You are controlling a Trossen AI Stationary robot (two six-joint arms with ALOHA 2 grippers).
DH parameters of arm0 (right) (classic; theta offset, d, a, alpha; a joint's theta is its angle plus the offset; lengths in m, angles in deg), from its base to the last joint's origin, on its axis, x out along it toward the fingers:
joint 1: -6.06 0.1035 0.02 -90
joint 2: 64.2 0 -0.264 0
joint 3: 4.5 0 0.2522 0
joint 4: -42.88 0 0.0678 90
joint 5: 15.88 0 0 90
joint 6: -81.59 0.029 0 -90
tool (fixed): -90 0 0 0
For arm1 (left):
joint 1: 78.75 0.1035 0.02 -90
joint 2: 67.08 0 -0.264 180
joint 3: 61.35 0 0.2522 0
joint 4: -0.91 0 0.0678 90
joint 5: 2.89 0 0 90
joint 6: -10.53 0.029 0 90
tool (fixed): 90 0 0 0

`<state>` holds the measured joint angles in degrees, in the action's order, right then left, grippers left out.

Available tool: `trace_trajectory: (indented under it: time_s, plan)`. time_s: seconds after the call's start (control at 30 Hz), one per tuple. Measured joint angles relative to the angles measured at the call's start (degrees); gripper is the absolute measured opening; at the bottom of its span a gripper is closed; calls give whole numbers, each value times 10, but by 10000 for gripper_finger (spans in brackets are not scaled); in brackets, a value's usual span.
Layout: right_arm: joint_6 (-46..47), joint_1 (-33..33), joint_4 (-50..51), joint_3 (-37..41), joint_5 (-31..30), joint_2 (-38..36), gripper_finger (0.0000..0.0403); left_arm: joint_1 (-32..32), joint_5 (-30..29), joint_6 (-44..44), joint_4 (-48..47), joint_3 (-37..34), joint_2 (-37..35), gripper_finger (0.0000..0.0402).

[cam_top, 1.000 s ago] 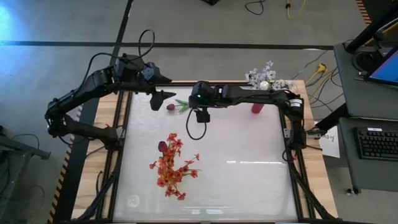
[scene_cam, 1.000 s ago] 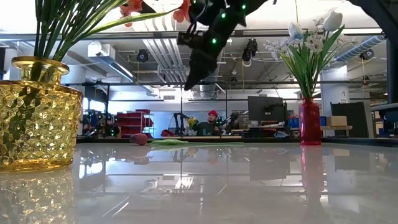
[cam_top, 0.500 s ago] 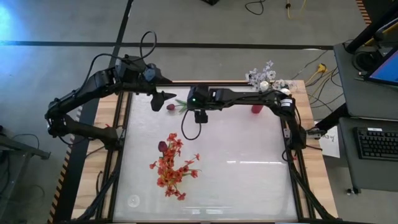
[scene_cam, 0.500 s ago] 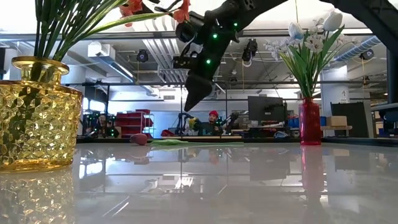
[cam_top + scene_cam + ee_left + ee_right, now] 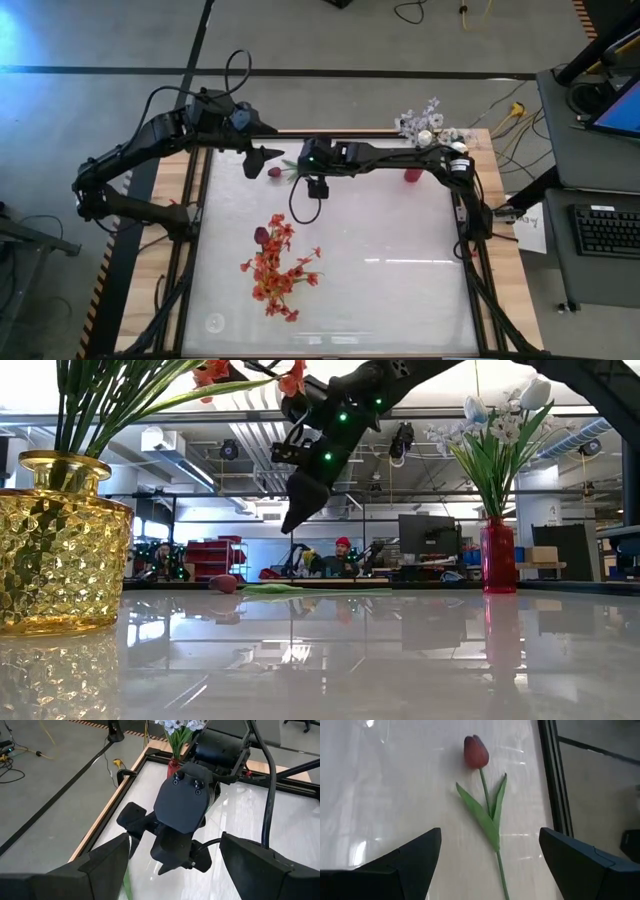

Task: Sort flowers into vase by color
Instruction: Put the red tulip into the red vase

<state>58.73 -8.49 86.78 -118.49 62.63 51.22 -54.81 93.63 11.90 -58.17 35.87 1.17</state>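
A dark maroon tulip (image 5: 476, 751) with a green stem and leaves (image 5: 487, 815) lies flat on the white table near its far edge (image 5: 276, 172). My right gripper (image 5: 490, 834) hangs open above the tulip's stem, slanting down, one finger on either side and clear of it (image 5: 297, 515). My left gripper (image 5: 252, 160) waits open in the air just left of the tulip. A yellow glass vase (image 5: 60, 545) holds red-orange flowers (image 5: 275, 265). A red vase (image 5: 497, 555) holds white flowers (image 5: 500, 420).
The table's far rail (image 5: 551, 775) runs close beside the tulip. My two grippers are close together over the far left part of the table (image 5: 180, 815). Bare white tabletop (image 5: 400, 270) lies at the middle and right. People show in the room behind (image 5: 342, 550).
My right gripper has come down and gone a little toward the table's left edge, nearer to the tulip, and stays open. The tulip has kept its place.
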Motion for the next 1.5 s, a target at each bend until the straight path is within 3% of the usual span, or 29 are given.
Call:
trace_trajectory:
  time_s: [0.47, 0.63, 0.87, 1.37, 1.5]
  plan:
    - [-2, -14, -42, -1, 10, 89, 329, 0, 0, -4, 23, 0, 0, 295]
    - [4, -33, -67, -2, -20, 95, 329, 0, 0, -4, 23, 0, 0, 295]
    - [6, -57, -78, -3, 57, 98, 329, 0, 0, -4, 25, 0, 0, 295]
    - [-2, -69, -104, -6, 61, 136, 329, 0, 0, -4, 28, 0, 0, 295]
    - [-1, -77, -112, -6, 64, 137, 328, 0, -27, -4, 50, 0, -1, 295]
